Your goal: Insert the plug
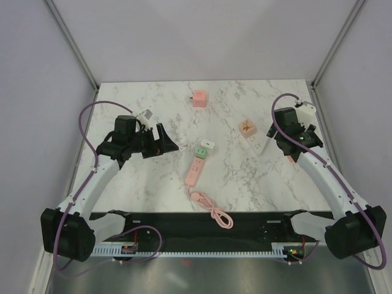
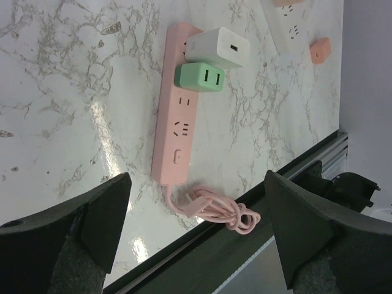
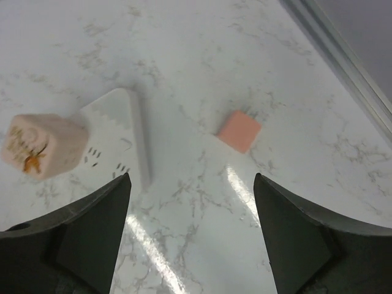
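A loose salmon-pink plug [image 1: 199,98] [image 3: 239,130] lies on the marble near the back, prongs showing. A white power strip [image 1: 258,146] [image 3: 122,122] carries a peach cube adapter [image 1: 247,127] [image 3: 40,147] with an orange mark. My right gripper [image 1: 274,136] [image 3: 191,179] hovers open just right of that strip, holding nothing. A pink power strip [image 1: 193,173] [image 2: 177,122] lies mid-table with a green plug [image 1: 200,150] [image 2: 200,78] and a white plug [image 1: 206,144] [image 2: 218,48] in it. My left gripper [image 1: 166,142] [image 2: 196,184] is open and empty, left of the pink strip.
The pink strip's coiled cord [image 1: 214,213] [image 2: 220,211] reaches the black rail [image 1: 202,223] at the table's near edge. Grey walls and metal posts border the marble top on the left, right and back.
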`<action>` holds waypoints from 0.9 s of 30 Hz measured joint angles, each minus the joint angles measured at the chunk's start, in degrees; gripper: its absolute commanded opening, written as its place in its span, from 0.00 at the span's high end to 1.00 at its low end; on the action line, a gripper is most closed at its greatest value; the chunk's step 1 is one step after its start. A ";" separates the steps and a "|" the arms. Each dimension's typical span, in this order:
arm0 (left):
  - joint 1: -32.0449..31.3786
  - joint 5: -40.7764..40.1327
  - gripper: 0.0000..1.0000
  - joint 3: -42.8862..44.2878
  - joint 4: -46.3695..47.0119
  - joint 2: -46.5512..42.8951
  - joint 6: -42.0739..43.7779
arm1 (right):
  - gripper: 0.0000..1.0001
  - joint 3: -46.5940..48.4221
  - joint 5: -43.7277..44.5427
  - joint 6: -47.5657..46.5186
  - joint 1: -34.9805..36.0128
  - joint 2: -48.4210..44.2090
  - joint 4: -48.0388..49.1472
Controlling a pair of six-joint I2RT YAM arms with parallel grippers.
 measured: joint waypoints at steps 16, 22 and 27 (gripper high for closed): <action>0.00 0.13 0.05 0.00 0.04 -1.42 0.04 | 0.16 -5.79 -1.81 10.91 -22.16 11.56 -0.94; 0.00 0.22 0.05 0.00 0.07 -1.42 0.04 | 0.14 -5.79 -3.41 12.31 -23.80 16.83 -1.25; 0.00 0.39 0.05 0.00 0.07 -1.42 0.04 | 0.13 -5.79 -3.48 12.26 -23.89 16.37 -0.39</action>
